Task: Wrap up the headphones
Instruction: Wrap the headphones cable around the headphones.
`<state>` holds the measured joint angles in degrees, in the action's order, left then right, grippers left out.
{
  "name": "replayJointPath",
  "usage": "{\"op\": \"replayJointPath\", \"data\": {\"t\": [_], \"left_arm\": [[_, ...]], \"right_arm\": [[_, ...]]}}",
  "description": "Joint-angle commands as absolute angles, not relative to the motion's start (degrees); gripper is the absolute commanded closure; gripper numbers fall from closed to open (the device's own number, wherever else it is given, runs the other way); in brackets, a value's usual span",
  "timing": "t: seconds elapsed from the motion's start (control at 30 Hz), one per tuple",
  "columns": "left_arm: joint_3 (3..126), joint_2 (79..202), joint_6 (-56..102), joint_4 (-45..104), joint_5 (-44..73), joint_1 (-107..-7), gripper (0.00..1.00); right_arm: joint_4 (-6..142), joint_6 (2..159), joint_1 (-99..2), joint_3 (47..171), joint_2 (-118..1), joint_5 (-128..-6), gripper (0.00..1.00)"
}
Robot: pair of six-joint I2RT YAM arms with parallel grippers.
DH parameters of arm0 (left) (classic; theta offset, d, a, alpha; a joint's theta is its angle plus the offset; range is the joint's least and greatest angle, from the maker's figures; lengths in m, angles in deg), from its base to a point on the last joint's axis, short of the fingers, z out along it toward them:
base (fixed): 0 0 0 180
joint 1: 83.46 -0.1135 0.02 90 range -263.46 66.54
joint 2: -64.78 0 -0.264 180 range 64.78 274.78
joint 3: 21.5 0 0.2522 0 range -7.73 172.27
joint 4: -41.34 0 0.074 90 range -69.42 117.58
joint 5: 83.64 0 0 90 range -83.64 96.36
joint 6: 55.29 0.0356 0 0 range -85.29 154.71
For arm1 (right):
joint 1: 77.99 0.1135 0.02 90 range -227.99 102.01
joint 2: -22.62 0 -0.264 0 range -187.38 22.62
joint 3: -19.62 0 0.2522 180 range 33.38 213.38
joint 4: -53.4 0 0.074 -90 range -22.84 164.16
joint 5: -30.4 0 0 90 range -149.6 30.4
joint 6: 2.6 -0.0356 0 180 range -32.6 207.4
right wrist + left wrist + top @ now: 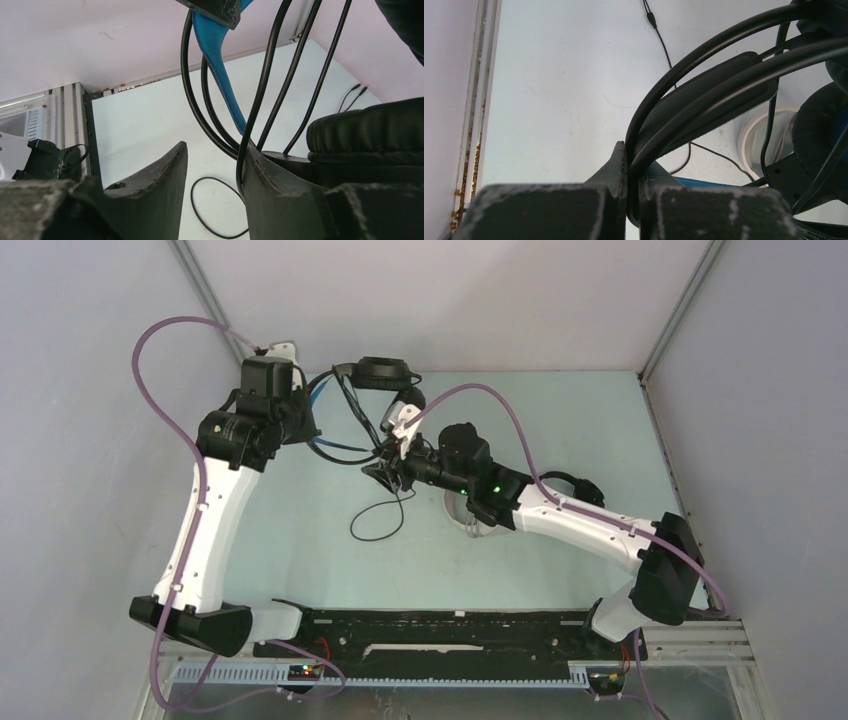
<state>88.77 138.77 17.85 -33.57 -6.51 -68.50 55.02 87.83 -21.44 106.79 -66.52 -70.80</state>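
The table (300, 560) in front of me is a pale blue-green sheet. Near its middle, a thin black cable (352, 530) lies on it in a loose loop. Just right of the loop a round white cup-like thing rests on it, partly covered from above. Farther right lies a small black pair (578, 483) of headphones. I cannot tell whether the earcup (385, 370) at the far edge touches it.
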Motion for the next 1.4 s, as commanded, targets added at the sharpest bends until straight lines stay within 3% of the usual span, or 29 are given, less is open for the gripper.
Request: {"op": "replayJointPath", "data": {"t": [0.0,0.27,0.4,0.5,1.37], "left_arm": [[94.0,136.3,17.8,-28.6,-5.0,-68.8,1.00],[93.9,136.9,17.9,-28.6,-4.4,-68.8,1.00],[93.9,136.8,17.8,-28.8,-4.6,-68.8,1.00],[95.0,137.2,17.8,-29.7,-6.0,-68.7,1.00],[103.7,140.4,19.5,-33.1,-3.5,-68.7,1.00]], "right_arm": [[56.9,87.9,-21.3,106.5,-63.8,-69.7,0.52],[56.5,88.5,-21.4,106.5,-62.5,-69.0,0.48],[56.9,87.9,-21.4,106.6,-62.8,-65.2,0.55],[57.8,85.8,-21.4,106.6,-62.7,-62.6,0.56],[51.3,90.5,-23.4,99.0,-61.9,-70.0,0.36]]}}
